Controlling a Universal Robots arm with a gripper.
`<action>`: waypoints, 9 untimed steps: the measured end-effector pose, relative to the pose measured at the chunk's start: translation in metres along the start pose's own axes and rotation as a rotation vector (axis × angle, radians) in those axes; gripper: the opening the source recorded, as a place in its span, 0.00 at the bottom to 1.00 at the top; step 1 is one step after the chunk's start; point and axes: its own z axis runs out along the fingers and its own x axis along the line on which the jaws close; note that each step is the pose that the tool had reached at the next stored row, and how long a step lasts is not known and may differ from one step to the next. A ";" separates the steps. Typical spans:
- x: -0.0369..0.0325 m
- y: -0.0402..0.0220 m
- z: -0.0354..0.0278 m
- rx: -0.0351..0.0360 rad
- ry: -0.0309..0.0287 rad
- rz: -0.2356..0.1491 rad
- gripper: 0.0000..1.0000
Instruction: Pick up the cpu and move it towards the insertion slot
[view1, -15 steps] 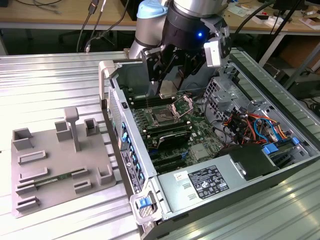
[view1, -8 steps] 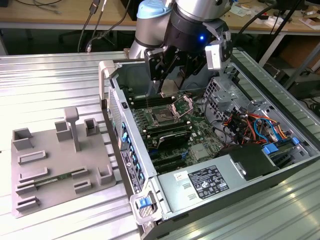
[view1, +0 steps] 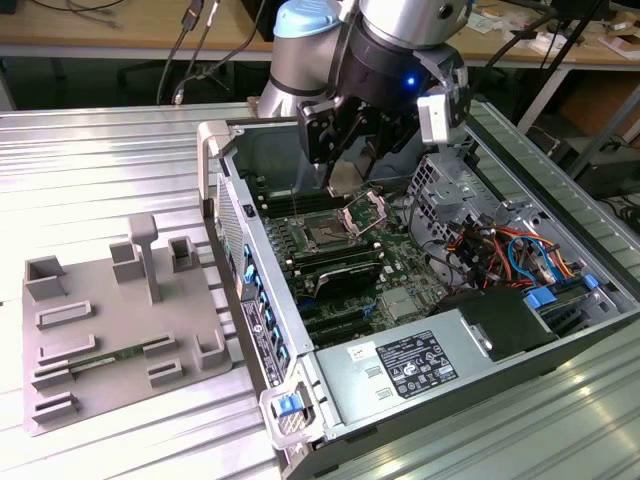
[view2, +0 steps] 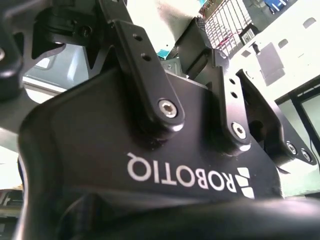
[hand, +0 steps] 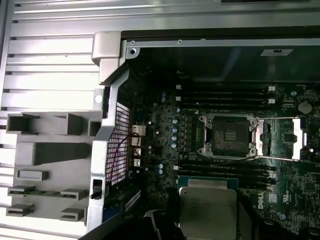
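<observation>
- Tool pinching cpu, fingers pressed against opposite edges of the chip; silvery lid with thin green rim facing the first wrist view, held flat and apart from the board beneath.
- Tool body seen close up in the second wrist view, black linkages running away towards the fingers; grip itself hidden there.
- Cpu hanging in the exterior view as a pale square just under the fingers, above the open computer case and clear of the motherboard.
- Insertion slot lying just beyond the cpu in the first wrist view, one bank of long black memory slots between them; slot and chip edges roughly parallel, so judged to need a short sideways carry and little or no turning.
- Insertion slot in the exterior view sitting below the tool and slightly towards the exterior view's left; dark centre bare, nothing seated in it.
- Retention frame swung open to the far side of the slot, thin wire lever raised; socket judged ready to receive.
- Computer case holding motherboard, a grey power supply along its near wall and a tangle of coloured cables towards the exterior view's right.
- Grey parts tray on the ribbed metal table, close beside the case on the exterior view's left; one narrow green memory stick lying in a tray groove, square recess nearest the case looking vacant.
</observation>
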 end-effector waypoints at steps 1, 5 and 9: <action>-0.0014 -0.0001 0.0007 -0.0001 0.0000 0.000 0.55; -0.0054 -0.0005 0.0028 -0.0003 -0.0001 0.001 0.55; -0.0082 -0.0008 0.0045 -0.0002 -0.0001 0.001 0.55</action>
